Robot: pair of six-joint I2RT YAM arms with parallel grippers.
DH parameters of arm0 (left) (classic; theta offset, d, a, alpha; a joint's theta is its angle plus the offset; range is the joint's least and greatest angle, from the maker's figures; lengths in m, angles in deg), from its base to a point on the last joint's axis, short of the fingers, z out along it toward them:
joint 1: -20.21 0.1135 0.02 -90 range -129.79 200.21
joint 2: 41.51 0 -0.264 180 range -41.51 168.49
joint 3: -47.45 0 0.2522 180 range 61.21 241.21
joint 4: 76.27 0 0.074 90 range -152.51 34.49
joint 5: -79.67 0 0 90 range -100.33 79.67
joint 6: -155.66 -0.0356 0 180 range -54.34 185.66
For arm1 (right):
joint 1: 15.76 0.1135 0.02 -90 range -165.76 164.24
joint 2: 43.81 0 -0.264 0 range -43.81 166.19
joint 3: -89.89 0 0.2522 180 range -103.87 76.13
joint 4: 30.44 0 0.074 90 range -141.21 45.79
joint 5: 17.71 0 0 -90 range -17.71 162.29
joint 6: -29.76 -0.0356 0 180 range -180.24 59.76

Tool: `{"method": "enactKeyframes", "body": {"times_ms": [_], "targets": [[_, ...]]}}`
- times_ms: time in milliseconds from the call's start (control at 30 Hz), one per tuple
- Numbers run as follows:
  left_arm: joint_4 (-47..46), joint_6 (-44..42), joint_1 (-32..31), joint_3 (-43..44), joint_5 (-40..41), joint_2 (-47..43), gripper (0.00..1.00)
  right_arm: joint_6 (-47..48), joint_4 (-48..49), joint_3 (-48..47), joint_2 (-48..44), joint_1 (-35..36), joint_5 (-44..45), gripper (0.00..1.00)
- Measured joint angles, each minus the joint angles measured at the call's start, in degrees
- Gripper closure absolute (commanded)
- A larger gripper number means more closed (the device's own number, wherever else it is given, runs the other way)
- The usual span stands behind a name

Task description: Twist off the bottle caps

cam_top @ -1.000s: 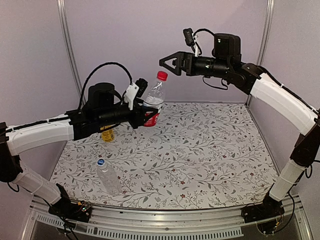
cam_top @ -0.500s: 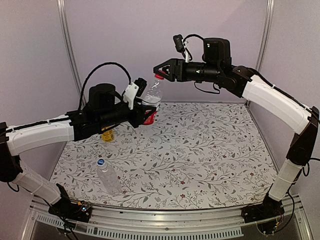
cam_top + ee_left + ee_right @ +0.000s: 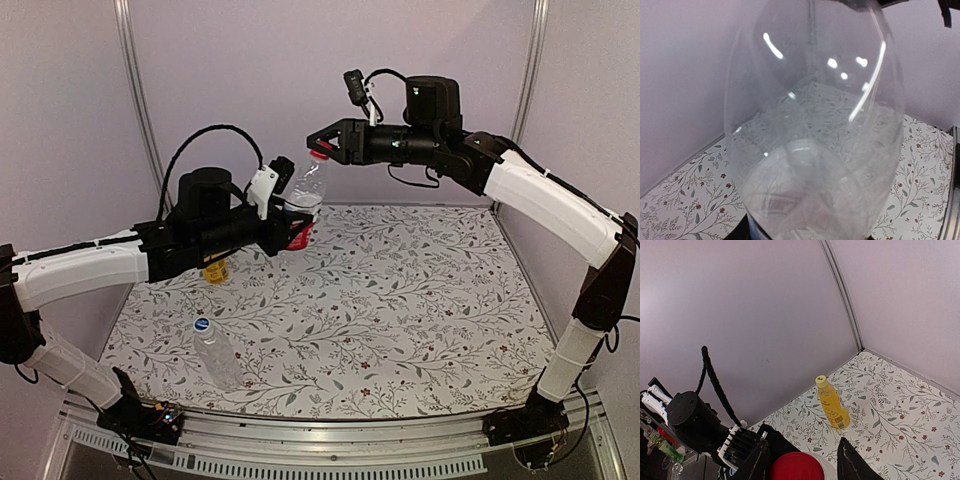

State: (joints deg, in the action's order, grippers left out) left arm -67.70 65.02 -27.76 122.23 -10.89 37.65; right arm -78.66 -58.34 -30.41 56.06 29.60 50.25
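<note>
Gripping the red-labelled bottle [image 3: 308, 188] around its label, the left tool [image 3: 295, 228] is clenched on the body and holds it roughly upright in the air above the far-left part of the bench [image 3: 430, 300]. The red cap [image 3: 796, 467] sits between the two fingers of the right tool [image 3: 318, 146], which reaches in from the far-right side. I cannot tell whether they pinch it yet, because the right wrist view seems to show a sliver of gap on one side.

The bottle looks thin-walled, clear and smooth, so it is probably light, slippery and easy to buckle. The label band is likely the firmer place to hold it against the twist. The cap is small and rigid and is best taken squarely across its width.

The yellow-orange bottle [image 3: 832, 407] stands by the far-left corner with its yellow cap [image 3: 820, 380] on. The clear unlabelled bottle [image 3: 217, 352] stands towards the near-left corner, its blue cap [image 3: 201, 325] on.
</note>
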Motion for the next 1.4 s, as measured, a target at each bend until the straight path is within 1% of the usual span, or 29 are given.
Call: {"method": "enactKeyframes", "body": {"times_ms": [133,367,467,533,600,733,767,867,933,1033,1067,1100,1233,1333,1367,1400], "targets": [[0.1,0.0,0.0,0.0,0.0,0.0,0.61,0.0,0.0,0.0,0.1,0.0,-0.8,0.65],[0.2,-0.3,0.0,0.0,-0.2,0.0,0.61,1.0,0.0,0.0,0.2,0.0,-1.4,0.87],[0.4,-1.0,0.0,0.0,-1.5,0.0,0.60,2.8,-0.2,0.0,0.2,0.0,-2.7,0.90],[0.8,-1.3,0.3,0.0,-4.3,0.0,0.60,5.0,-0.5,0.0,0.2,-0.5,-5.7,0.87],[1.6,-1.5,1.2,0.0,-9.9,-0.1,0.59,9.1,-1.5,0.0,0.1,-1.5,-11.6,0.85],[4.1,-1.7,2.7,0.2,-25.5,0.0,0.60,17.7,-4.3,-0.1,-0.3,-2.3,-23.5,0.84],[4.6,-1.6,3.0,0.2,-29.0,0.0,0.60,19.9,-5.2,-0.4,-0.3,-2.3,-26.8,0.81],[4.9,-0.9,3.6,0.8,-40.3,0.6,0.61,24.4,-6.6,-1.2,-0.5,-2.3,-34.0,0.76],[4.6,-0.3,3.9,1.0,-45.7,1.0,0.61,26.4,-7.4,-1.6,-0.5,-2.3,-37.4,0.75],[4.4,0.8,4.2,1.0,-50.7,1.6,0.62,28.2,-8.1,-1.6,-0.5,-2.4,-40.3,0.74],[4.3,1.1,4.3,1.0,-51.6,1.7,0.62,28.4,-8.3,-1.6,-0.5,-2.4,-40.8,0.72],[4.3,1.3,4.4,1.0,-52.3,1.8,0.62,28.6,-8.4,-1.6,-0.5,-2.5,-41.2,0.64],[4.0,1.9,4.7,1.0,-53.0,2.0,0.63,29.0,-9.0,-1.6,-0.5,-2.9,-40.6,0.24],[3.6,1.7,4.8,1.0,-52.5,2.0,0.62,29.3,-9.0,-1.5,-0.5,-3.8,-38.2,0.07],[3.6,1.6,4.9,1.0,-52.0,2.0,0.63,29.3,-9.1,-1.4,-0.5,-3.9,-37.5,0.02],[3.5,1.5,4.9,1.0,-51.4,2.0,0.62,29.3,-9.1,-1.3,-0.5,-4.1,-36.5,0.01]]}}
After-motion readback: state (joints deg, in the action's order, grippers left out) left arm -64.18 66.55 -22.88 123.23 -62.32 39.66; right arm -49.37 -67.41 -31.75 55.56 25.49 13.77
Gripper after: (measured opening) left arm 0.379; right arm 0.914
